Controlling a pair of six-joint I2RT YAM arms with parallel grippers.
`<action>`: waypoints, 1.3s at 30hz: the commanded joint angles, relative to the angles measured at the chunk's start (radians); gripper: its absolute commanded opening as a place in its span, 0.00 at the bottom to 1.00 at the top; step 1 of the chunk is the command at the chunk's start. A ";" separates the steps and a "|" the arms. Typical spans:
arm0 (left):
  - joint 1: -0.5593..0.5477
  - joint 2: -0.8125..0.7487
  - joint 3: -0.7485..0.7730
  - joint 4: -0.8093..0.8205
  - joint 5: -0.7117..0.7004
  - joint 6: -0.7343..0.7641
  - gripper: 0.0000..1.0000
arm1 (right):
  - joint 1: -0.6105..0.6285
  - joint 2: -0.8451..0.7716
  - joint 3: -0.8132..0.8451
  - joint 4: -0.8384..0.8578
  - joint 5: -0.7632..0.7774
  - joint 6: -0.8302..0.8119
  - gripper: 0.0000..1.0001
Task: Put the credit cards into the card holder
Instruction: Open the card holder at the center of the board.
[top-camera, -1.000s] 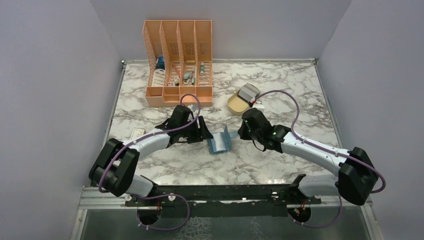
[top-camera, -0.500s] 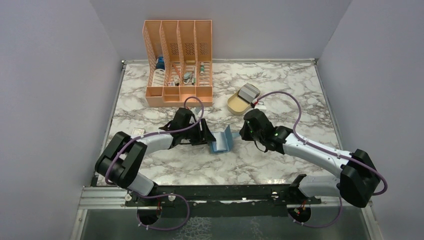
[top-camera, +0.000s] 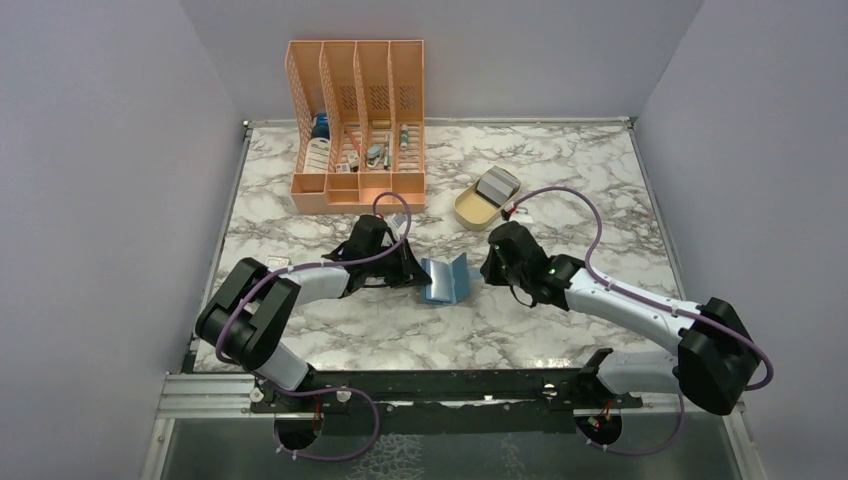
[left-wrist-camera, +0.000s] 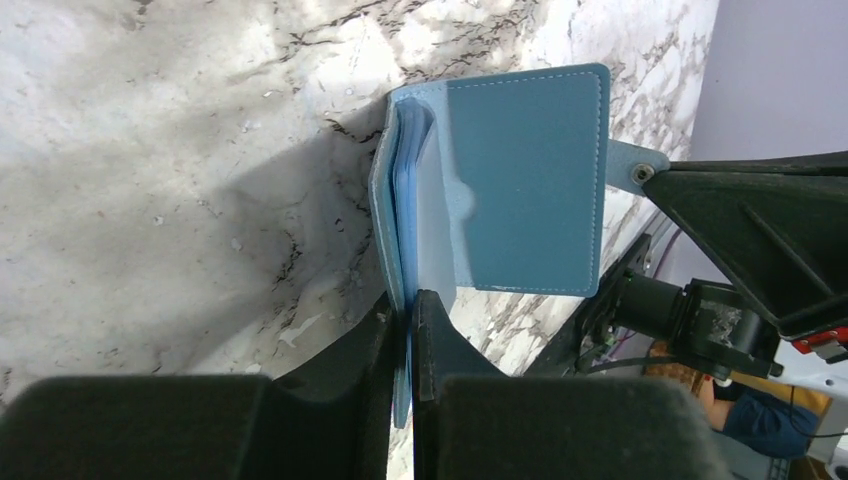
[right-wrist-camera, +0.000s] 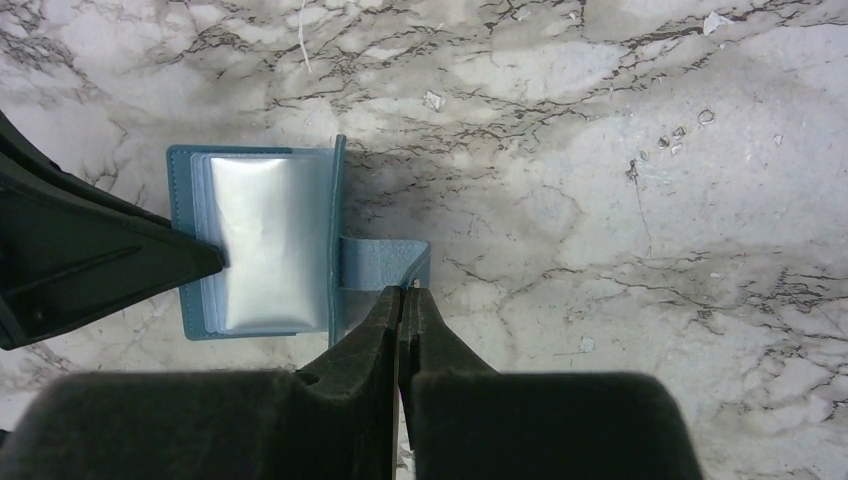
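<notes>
The teal-blue card holder (top-camera: 445, 279) stands open in a V at the table's middle, between both arms. My left gripper (left-wrist-camera: 410, 300) is shut on the edge of its left cover (left-wrist-camera: 385, 215); pale inner sleeves (left-wrist-camera: 425, 200) show beside the raised right cover (left-wrist-camera: 525, 180). In the top view that gripper (top-camera: 418, 270) sits at the holder's left side. My right gripper (right-wrist-camera: 402, 292) is shut on the holder's strap tab (right-wrist-camera: 380, 262), right of the clear sleeves (right-wrist-camera: 265, 245). Grey credit cards (top-camera: 497, 184) lie on the beige tray (top-camera: 470, 210), away from both grippers.
An orange slotted file rack (top-camera: 357, 125) with bottles and small items stands at the back left. A small white box (top-camera: 275, 265) lies by the left arm's elbow. Lavender walls close in the table on three sides.
My left gripper has slid right to the card holder and shut on its left cover, which now stands up. The right gripper has kept its hold on the strap and barely moved.
</notes>
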 joint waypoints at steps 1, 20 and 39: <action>-0.004 0.000 0.020 0.030 0.063 -0.005 0.04 | -0.004 -0.001 -0.019 0.037 -0.028 0.004 0.01; -0.006 -0.079 0.090 -0.197 0.001 0.048 0.00 | -0.003 -0.029 0.033 -0.020 -0.216 -0.017 0.37; -0.011 -0.092 0.094 -0.243 0.014 0.039 0.00 | -0.001 0.062 0.149 0.148 -0.540 -0.011 0.33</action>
